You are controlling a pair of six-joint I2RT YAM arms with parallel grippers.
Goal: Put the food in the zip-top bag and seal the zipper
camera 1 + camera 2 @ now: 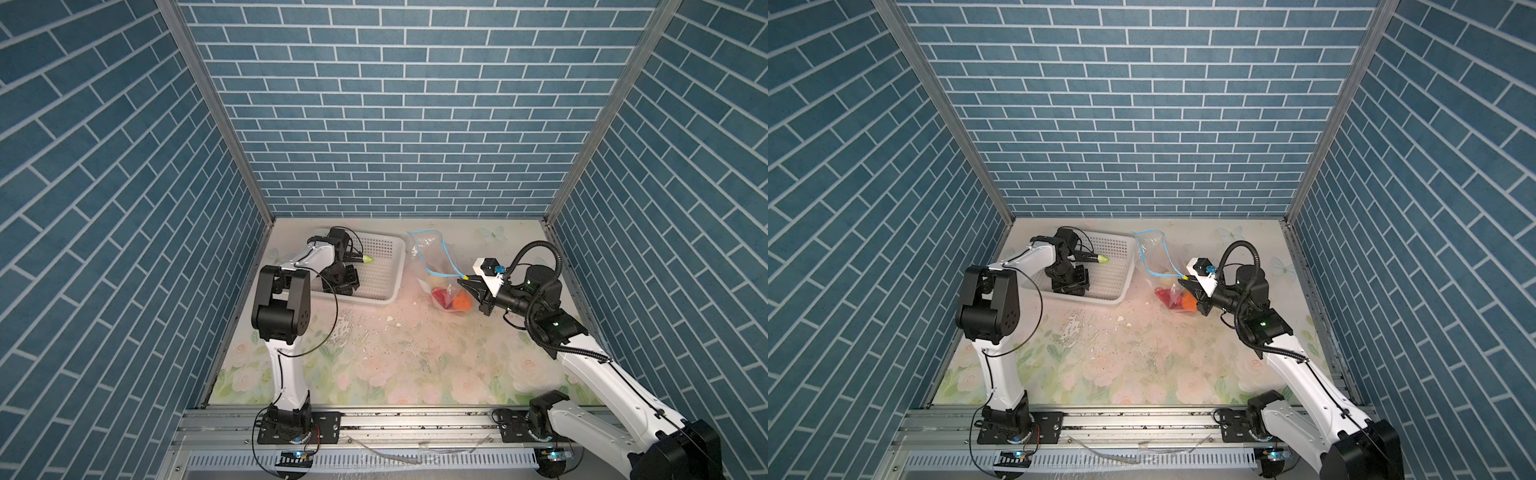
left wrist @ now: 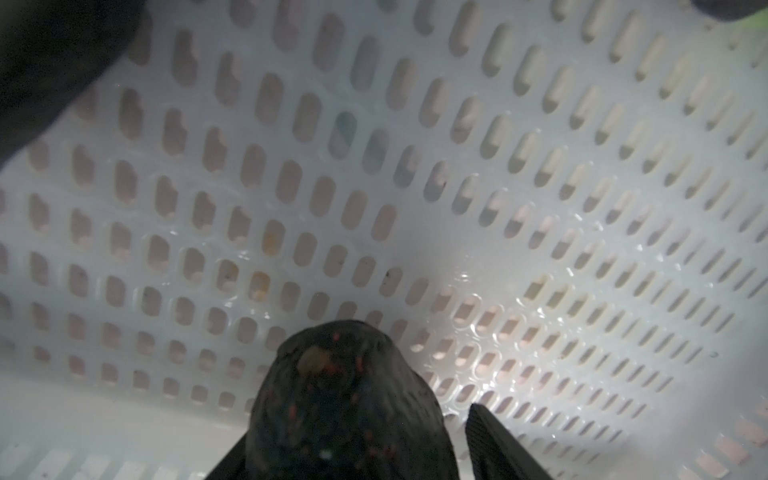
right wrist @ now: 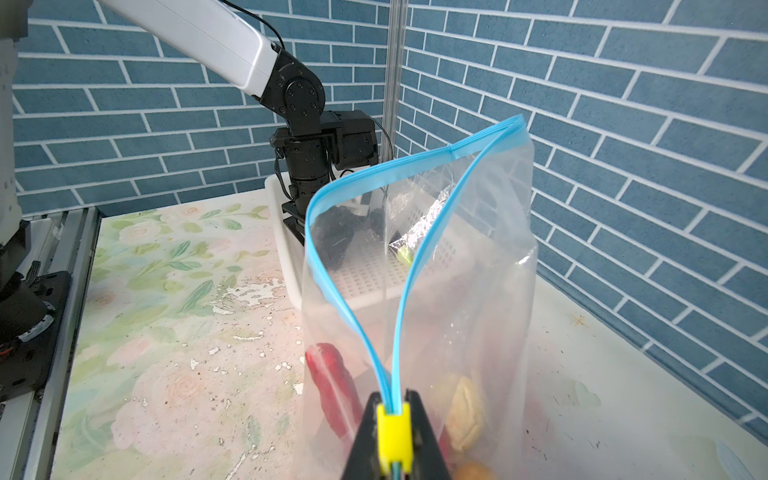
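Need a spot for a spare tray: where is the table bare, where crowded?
Bare: the front of the table, from the front rail up to basket and bag; also the back right corner behind the right arm. Crowded: back left, with the left arm in the basket, and the narrow gap between basket and bag.

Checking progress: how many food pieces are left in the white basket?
2 visible: a dark speckled piece between the left gripper's open fingers, and a yellow-green piece toward the far side of the basket. The arm may hide others.
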